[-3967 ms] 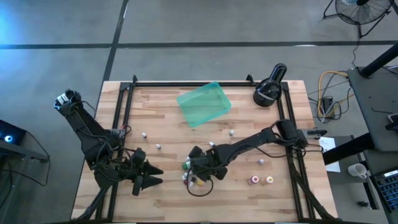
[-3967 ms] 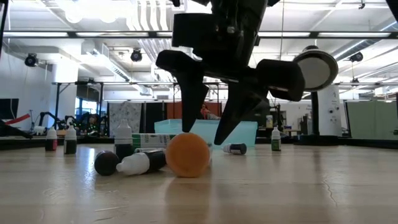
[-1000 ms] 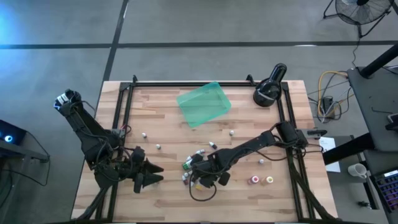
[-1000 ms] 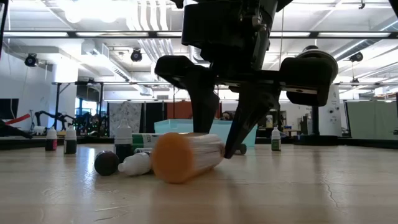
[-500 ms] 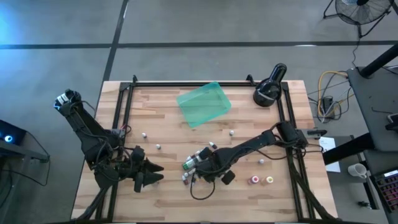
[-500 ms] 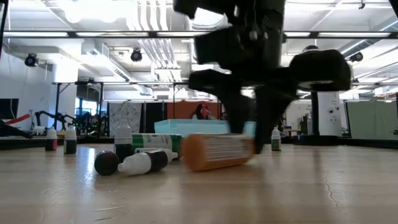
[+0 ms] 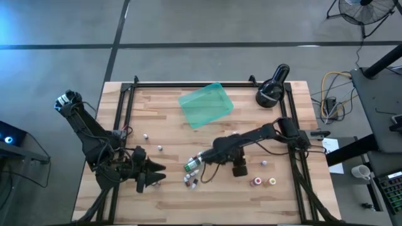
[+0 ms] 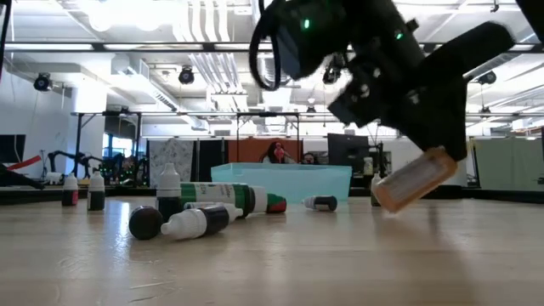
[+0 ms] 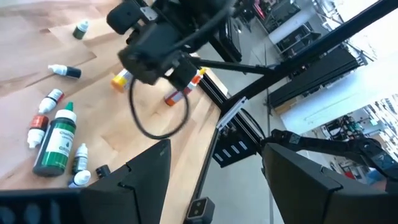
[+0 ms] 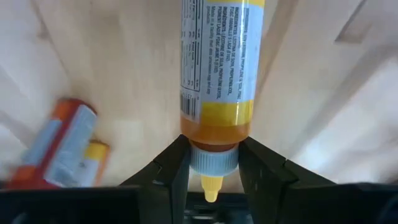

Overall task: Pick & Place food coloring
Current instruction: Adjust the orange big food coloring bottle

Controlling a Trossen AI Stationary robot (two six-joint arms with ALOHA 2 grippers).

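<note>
My right gripper is shut on an orange food coloring bottle, which hangs tilted just above the table. In the right wrist view the fingers clamp this bottle at its neck. My own gripper body hides it from above. Other food coloring bottles lie in a cluster: a green one and small ones beside it. More stand scattered, with a pink and an orange one at the right. My left gripper waits open at the front left.
A teal tray sits tilted at the back middle of the wooden table. A black lamp-like device stands at the back right corner. Black rails run along the table's sides.
My right gripper has closed on the orange bottle, lifted it off the table and carried it right, away from the cluster. The left arm has not moved.
</note>
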